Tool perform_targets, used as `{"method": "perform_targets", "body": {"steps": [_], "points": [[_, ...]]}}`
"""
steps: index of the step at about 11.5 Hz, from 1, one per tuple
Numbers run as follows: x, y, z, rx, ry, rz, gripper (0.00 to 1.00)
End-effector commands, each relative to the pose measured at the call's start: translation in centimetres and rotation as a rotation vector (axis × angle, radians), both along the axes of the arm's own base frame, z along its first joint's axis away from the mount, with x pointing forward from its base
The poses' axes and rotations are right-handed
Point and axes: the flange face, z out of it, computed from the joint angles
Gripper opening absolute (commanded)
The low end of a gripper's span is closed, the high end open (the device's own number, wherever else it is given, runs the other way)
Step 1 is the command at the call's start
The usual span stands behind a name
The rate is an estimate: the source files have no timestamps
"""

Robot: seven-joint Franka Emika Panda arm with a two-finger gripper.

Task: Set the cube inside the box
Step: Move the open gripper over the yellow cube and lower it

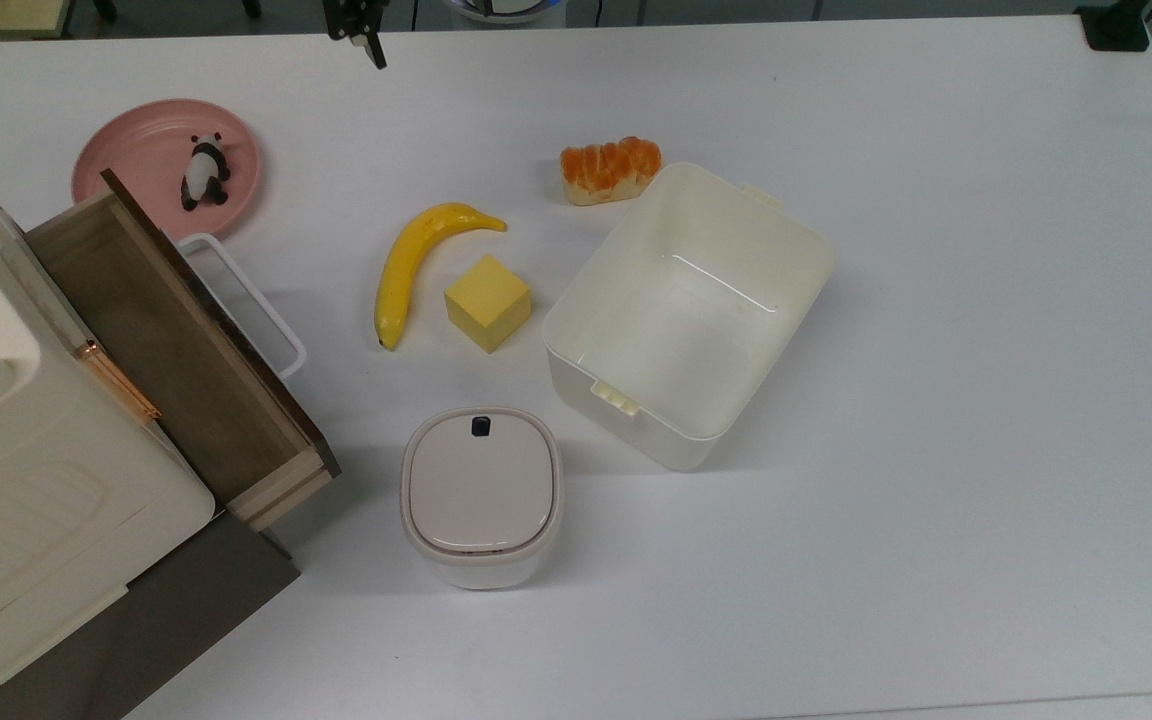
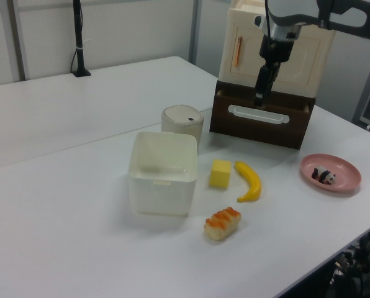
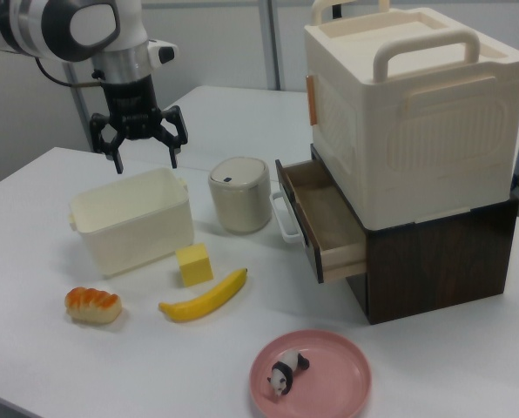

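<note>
We held the gripper (image 3: 145, 151) wide open and empty, seemingly high above the table, not over the cube (image 1: 487, 301) beside the box (image 1: 797, 235).

I've got the arm raised well above the worktop, wrist pointing straight down. The gripper (image 3: 143, 153) hangs in the air with its jaws spread wide and nothing between them; the left view shows it (image 2: 260, 97) edge-on.
</note>
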Motion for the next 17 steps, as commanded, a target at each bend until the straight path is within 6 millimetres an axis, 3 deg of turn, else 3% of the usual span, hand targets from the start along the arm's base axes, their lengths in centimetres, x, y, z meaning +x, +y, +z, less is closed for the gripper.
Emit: {"method": "perform_targets", "body": {"steps": [1,4,11,14,17], "points": [[-1.6,-0.2,-1.4,0.021,0.018,0.191,1.0],[-0.9,-0.3,-2.7,-0.002,-0.023,0.303,1.0],[0.6,0.4,-5.1,-0.028,-0.13,0.242,1.0],[2.5,1.7,-8.4,-0.025,-0.124,0.175,1.0],[3.9,1.4,-11.5,-0.07,-0.096,0.193,1.0]]}}
